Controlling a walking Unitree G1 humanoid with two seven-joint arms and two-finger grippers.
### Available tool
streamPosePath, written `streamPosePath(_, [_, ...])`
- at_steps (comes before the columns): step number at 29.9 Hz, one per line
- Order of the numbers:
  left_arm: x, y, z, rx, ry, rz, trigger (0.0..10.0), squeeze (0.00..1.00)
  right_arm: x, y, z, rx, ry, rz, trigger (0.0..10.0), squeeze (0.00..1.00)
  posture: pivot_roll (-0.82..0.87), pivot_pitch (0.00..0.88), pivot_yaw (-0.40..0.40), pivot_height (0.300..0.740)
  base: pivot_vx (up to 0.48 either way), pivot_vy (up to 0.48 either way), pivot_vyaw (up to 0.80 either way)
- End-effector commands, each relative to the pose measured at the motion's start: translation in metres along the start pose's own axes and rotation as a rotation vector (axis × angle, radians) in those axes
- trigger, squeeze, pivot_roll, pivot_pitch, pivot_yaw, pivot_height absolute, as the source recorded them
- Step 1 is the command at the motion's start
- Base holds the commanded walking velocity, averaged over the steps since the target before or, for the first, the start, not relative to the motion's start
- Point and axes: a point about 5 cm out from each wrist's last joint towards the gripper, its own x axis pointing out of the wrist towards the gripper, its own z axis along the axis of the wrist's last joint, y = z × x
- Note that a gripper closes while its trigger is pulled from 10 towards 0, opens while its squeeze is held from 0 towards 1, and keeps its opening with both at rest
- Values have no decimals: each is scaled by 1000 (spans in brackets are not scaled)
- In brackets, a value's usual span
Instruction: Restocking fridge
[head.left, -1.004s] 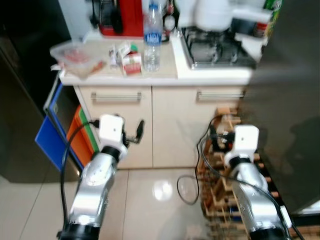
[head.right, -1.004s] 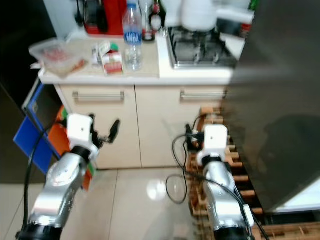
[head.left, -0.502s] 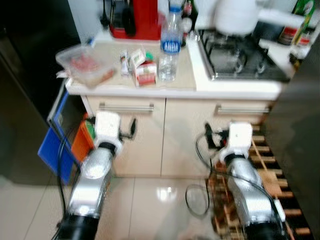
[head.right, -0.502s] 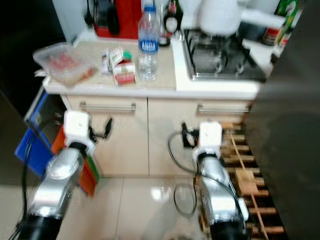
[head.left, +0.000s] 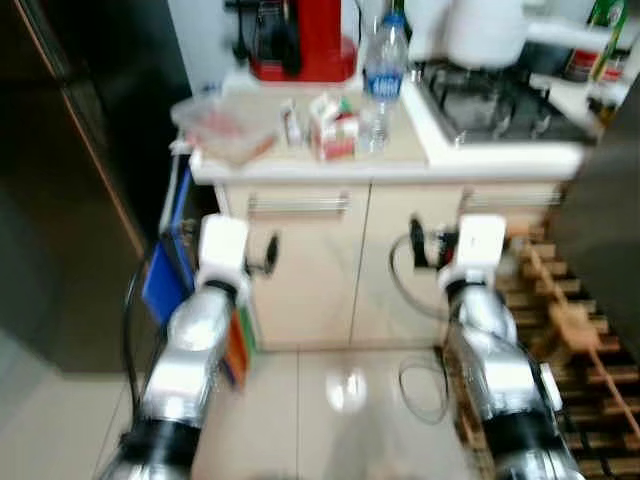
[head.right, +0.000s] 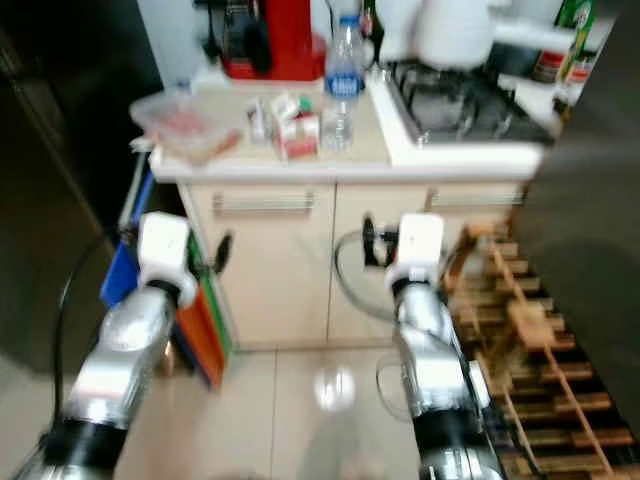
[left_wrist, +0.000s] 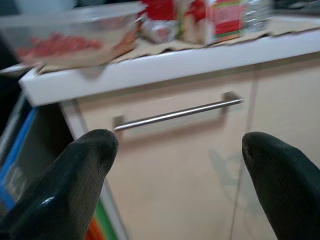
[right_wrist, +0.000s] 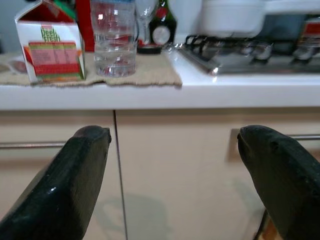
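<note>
Both the left claw and right claw hang spread and empty below the counter, so reaching up for the water bottle or milk carton risks toppling them.

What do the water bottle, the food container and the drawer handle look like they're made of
Water bottle: clear ribbed plastic, see-through. Food container: likely thin transparent plastic, red contents showing through. Drawer handle: seemingly brushed metal, a silvery bar with a dull sheen.
</note>
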Motion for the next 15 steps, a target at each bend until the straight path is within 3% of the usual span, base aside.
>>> streamPosePath(1, [1,0,5,16,-31,-15,10000,0,5,-1,3,8,-7,-8,10000,55,-29,0,19,730,480,0,0])
streamPosePath(5, [0,0,4,6,-35,-16,10000,0,10,1,8,4,-27,-11,10000,51,-28,0,17,730,480,0,0])
streamPosePath(15, [-1,-5,6,2,-59,-42,10000,0,27,14,56,24,-189,37,10000,51,-25,0,22,730,480,0,0])
